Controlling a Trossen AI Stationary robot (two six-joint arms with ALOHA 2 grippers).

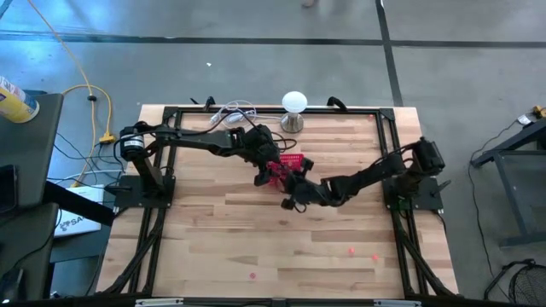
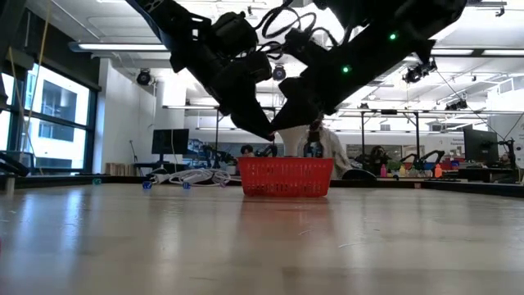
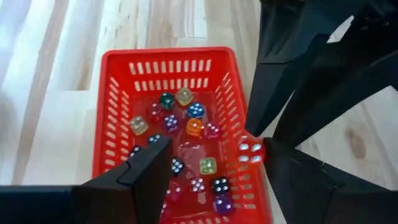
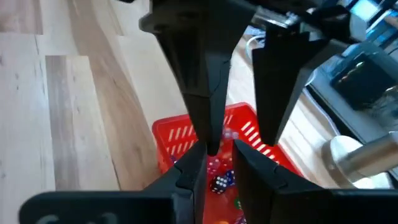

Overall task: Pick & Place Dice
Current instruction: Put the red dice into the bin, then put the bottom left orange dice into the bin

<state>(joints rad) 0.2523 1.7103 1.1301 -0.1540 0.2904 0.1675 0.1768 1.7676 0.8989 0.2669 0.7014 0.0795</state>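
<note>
The pale wooden plank table [image 1: 213, 230] carried a red plastic mesh basket [image 3: 118, 106] near its far middle, just in front of a white ball-shaped lamp on a metal base [image 1: 293, 109]. Both dark arms met above that basket. The left pincer [image 3: 211, 165] hung over it with its fingers spread wide, nothing between them. The right pincer [image 4: 219, 163] reached in opposite, its fingers drawn close and pinching a translucent red die with white pips [image 3: 250, 151] over the basket's rim. Many tiny dice in mixed colours [image 3: 186, 143] lay on the basket floor. A few pink dice [image 1: 351, 250] lay scattered on the table's near part.
</note>
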